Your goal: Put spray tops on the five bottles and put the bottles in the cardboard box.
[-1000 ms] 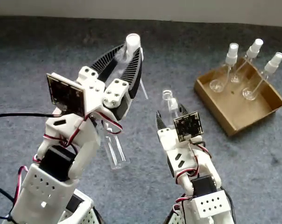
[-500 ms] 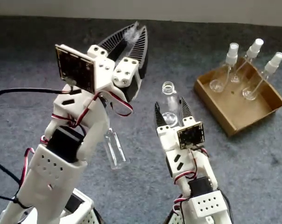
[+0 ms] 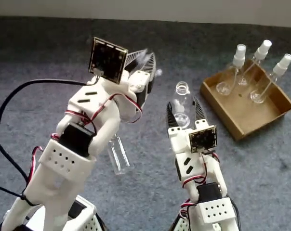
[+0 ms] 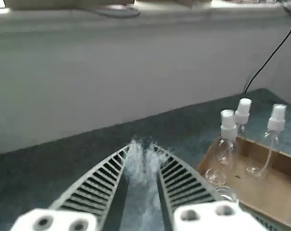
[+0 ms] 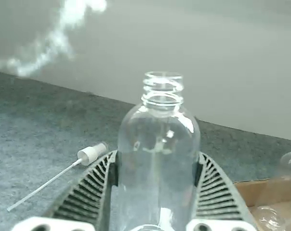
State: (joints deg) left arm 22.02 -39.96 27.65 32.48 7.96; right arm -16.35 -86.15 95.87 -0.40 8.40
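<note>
Seen from above, the left gripper (image 3: 148, 54) is raised over the far middle of the carpet, its fingers nearly closed on crumpled clear plastic (image 3: 149, 61). In the past second it has swung right. The right gripper (image 3: 183, 102), clamped round an open bottle (image 3: 183, 91), has edged farther out to meet it. The left gripper holds no top yet, so fetching one looks to be next. To the right, the cardboard box (image 3: 220, 112) holds three capped bottles (image 3: 263, 48). A bare bottle (image 3: 117, 154) lies near the left arm's base.

From the left wrist, the left gripper (image 4: 141, 149) narrows to a slim gap with crumpled clear plastic (image 4: 140, 163) a white blur inside it. The cardboard box (image 4: 275, 192) and the capped bottles (image 4: 228, 130) stand to the right beyond.

From the right wrist, the right gripper (image 5: 157, 156) holds the open bottle (image 5: 158, 139) upright with both fingers pressed to its sides and the threaded neck uncovered. A loose spray top (image 5: 90, 154) lies on the carpet to the left. It is probably meant for the open bottle.
</note>
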